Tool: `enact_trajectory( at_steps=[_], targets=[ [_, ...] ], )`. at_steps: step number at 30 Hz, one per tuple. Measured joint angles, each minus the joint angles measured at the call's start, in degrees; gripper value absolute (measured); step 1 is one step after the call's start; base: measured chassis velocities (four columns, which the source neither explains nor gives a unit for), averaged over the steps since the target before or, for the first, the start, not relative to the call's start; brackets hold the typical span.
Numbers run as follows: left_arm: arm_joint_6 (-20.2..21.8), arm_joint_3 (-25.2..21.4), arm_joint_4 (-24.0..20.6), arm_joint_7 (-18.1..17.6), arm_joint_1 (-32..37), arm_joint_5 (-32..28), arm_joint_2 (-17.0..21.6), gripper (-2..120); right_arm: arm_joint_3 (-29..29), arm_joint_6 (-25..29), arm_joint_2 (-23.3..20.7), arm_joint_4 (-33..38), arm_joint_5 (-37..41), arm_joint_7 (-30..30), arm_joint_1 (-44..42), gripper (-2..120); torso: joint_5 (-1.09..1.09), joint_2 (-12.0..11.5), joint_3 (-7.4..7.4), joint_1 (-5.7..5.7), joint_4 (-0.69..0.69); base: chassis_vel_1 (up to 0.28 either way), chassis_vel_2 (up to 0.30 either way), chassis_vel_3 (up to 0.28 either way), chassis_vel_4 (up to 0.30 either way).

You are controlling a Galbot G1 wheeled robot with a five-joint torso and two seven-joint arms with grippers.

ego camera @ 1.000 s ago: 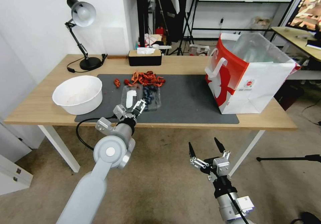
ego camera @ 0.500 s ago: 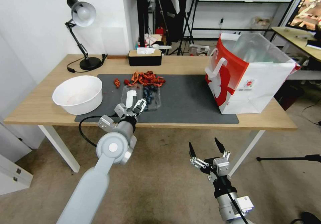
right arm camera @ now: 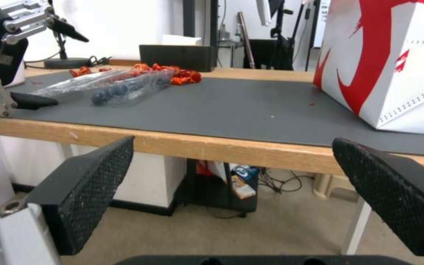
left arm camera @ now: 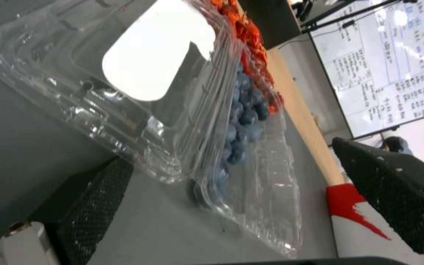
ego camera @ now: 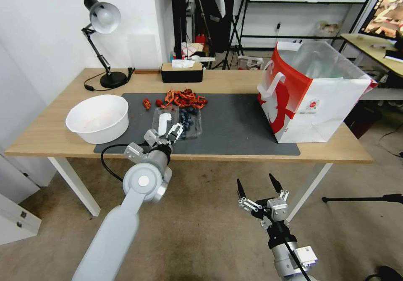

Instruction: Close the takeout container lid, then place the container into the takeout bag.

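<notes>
The left gripper [ego camera: 169, 132] is hovering with its jaws released at the near edge of the takeout container [ego camera: 178, 122], which is lying opened flat on the grey mat [ego camera: 235, 126]. In the left wrist view one finger [left arm camera: 92, 197] is sitting low beside the near rim of the lid [left arm camera: 123, 79] and the other is standing well off on the berry side, so both halves are lying between the spread jaws; whether the low finger is touching the plastic I cannot tell. The lid is lying on the bowl side of the container, the blueberries [ego camera: 187, 120] on the bag side.

Judging by this, the closing step is only beginning: the lid is not yet folded over. The next move is probably calling for the low finger to get under the lid's free rim and swing it across the hinge onto the berries, then press until it snaps, without shoving the light box along the mat.

The right gripper [ego camera: 256, 185] is idling, jaws released, below the desk [ego camera: 50, 134] edge, well clear of the container. The takeout bag [ego camera: 312, 96] is standing upright and open-mouthed well to the berry side of the container.

As for writing, the lid's oblong white label [left arm camera: 155, 49] is showing blank. The bag is carrying a small round logo [ego camera: 312, 104], too small to read, and red graphics. The writing on the wall board [left arm camera: 394, 62] is not legible.
</notes>
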Motion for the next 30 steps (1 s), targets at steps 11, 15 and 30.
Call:
enact_trajectory(
  at_steps=[11,15,30],
  targets=[
    [-3.35,-0.31,0.74,3.29,0.29,0.39,-0.17,100,-0.46,0.48,0.63,-0.46,-0.69,-0.09,-0.35,100,0.00,0.00,0.00,0.00,-0.01,0.000,0.000,0.000,0.000],
    [-4.52,-0.29,0.48,5.60,1.08,1.79,-0.15,100,-0.50,0.57,0.67,-0.56,-0.83,-0.11,-0.40,100,0.00,0.00,0.00,0.00,0.00,0.000,0.000,0.000,0.000],
    [-8.01,2.41,0.93,16.81,4.47,20.46,1.57,100,-0.79,0.91,0.92,-0.81,-1.36,-0.18,-0.47,100,0.00,0.00,0.00,0.00,0.00,0.000,0.000,0.000,0.000]
  ],
)
